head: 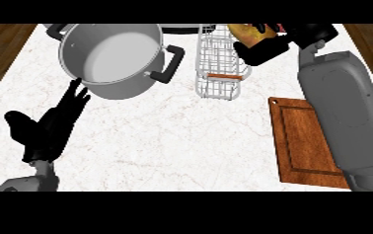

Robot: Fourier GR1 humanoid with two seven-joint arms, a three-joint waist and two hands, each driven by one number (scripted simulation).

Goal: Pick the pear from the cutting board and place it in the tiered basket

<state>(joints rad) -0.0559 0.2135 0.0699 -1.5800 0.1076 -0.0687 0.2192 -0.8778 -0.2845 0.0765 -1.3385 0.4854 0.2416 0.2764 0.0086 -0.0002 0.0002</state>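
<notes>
**Pear held over tiered basket, cutting board bare**

Surface: white marbled counter (pixel 182 139), faint reddish veining. Strips of brown wood floor (pixel 13 45) show past its left and right edges at the top of the head view.

Among the items on the counter: one pot, one basket, one board.
- One grey metal pot (pixel 109 55), black side handles, far left, seen tilted toward the camera, inside pale and plain.
- One white wire tiered basket (pixel 217 65), far centre, just right of the pot's handle; a small orange-brown bar sits across its near tier.
- One wooden cutting board (pixel 302 139), right side, partly covered by the right forearm; nothing lies on the visible part.

One pear (pixel 251 33), yellow-brown, at the top edge, above the basket's right rim, apart from the board.

Hands: two.
- Right hand (pixel 266 50): black, fingers curled round the pear from below and from the right, grasping it; part of the fruit is hidden.
- Left hand (pixel 51 124): lower left, fingers straight and pointing up toward the pot, released, holding nothing
</notes>
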